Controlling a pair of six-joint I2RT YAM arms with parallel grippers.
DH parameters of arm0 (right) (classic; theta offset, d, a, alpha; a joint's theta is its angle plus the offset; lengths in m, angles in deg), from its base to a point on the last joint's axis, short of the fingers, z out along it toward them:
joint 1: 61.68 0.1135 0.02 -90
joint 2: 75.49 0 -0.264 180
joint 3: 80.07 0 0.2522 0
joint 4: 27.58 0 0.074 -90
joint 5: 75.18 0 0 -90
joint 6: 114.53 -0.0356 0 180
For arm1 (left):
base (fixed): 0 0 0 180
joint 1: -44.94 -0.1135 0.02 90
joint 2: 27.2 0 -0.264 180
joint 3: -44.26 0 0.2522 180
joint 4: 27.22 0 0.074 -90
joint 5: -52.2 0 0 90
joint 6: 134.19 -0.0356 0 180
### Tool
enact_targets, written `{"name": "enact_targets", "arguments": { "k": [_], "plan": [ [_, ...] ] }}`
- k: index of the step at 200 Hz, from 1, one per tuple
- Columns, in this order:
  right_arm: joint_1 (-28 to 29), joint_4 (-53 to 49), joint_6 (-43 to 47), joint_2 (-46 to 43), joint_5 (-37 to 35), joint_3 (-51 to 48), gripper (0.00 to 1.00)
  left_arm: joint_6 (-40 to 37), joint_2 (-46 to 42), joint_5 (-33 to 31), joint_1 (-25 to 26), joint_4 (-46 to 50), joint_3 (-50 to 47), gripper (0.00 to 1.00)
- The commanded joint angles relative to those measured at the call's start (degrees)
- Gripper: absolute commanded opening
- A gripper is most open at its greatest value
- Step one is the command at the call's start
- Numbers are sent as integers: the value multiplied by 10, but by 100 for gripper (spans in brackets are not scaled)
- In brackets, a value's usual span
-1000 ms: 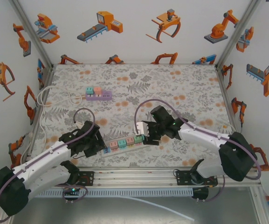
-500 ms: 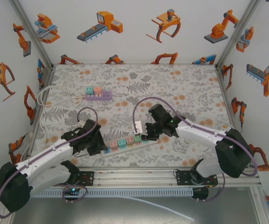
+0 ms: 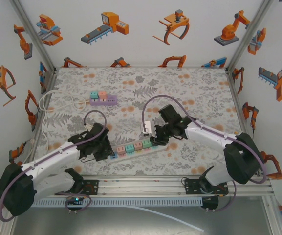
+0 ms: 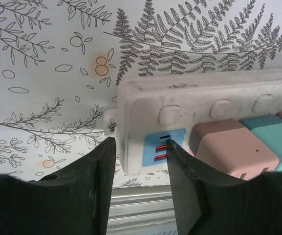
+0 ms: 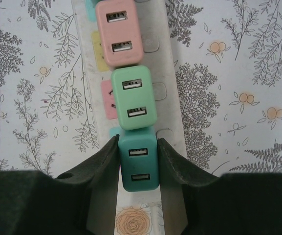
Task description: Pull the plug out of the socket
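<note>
Diagonally lying strip point(image 4: 204, 93): left fingers point(image 4: 87, 186) clamp its end, right fingers point(image 5: 104, 181) clamp teal plug point(image 5: 138, 161).

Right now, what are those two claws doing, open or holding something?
Left gripper: closed on the end of the power strip.
Right gripper: closed on the teal plug.

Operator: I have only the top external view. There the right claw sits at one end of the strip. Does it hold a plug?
Observer: Yes. The right wrist view shows the right claw shut on the teal plug, squeezing its two sides.
Operator: And the left claw?
Observer: The left wrist view shows it shut at the other end of the power strip, its fingers on either side of an empty blue socket.
</note>
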Motion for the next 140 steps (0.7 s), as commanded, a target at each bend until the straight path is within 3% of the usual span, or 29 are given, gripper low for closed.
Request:
{"name": "enact_targets", "arguments": {
  "k": [1,53,91,140],
  "plan": [
    [3,28,-21,-12,66,46,7,4,44,-77,6,39,-45,46],
    [4,-6,11,-21,53,50,6,15,48,-91,8,42,-42,47],
    [37,-47,74,-31,-37,43,4,14,57,-95,8,37,-40,47],
    [37,-37,21,-37,-14,50,4,7,84,-102,8,29,-33,49]
  ]
}}
